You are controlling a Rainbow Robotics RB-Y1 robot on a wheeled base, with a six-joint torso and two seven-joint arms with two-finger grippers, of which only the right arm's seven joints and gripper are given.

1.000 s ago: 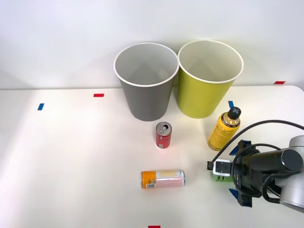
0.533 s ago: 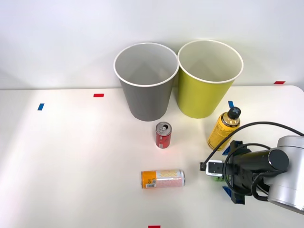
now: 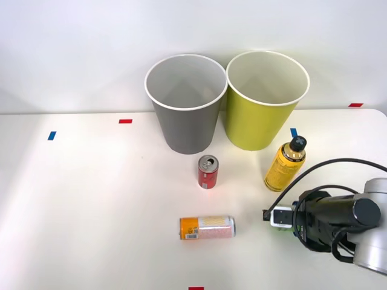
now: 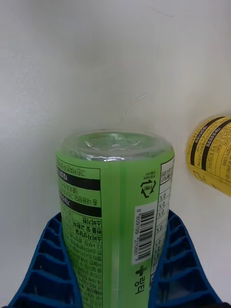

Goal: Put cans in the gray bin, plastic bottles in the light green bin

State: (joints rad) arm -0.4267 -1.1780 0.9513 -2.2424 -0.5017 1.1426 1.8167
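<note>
- My claw (image 4: 113,284) is closed on the green bottle (image 4: 113,211): one blue ribbed finger (image 4: 45,269) presses each side of the label, with no gap either side.
- The bottle's clear base points away from my wrist; the barcode strip sits next to one finger.
- Front view: my right arm lies low over the table (image 3: 91,199) at its near right part, and the claw (image 3: 297,222) is mostly hidden behind the wrist. I can hardly see the green bottle from there.
- Yellow bottle (image 3: 285,164): close by, just beyond my claw, standing on the table with its black cap up. Its label edge (image 4: 211,154) shows in the wrist view beside the green bottle, not touching it.
- Orange-and-pink can (image 3: 207,227): to the left of my claw, lying on its side, apart from it.
- Red can (image 3: 208,172): farther off, beyond and left of my claw, upright with its silver top up.
- Light green bin (image 3: 263,124): upright past the yellow bottle, at the back of the table.
- Gray bin (image 3: 185,124): upright, left of the green bin, rims nearly touching. White inside on both.
- Small red and blue tape marks sit here and there on the table.
</note>
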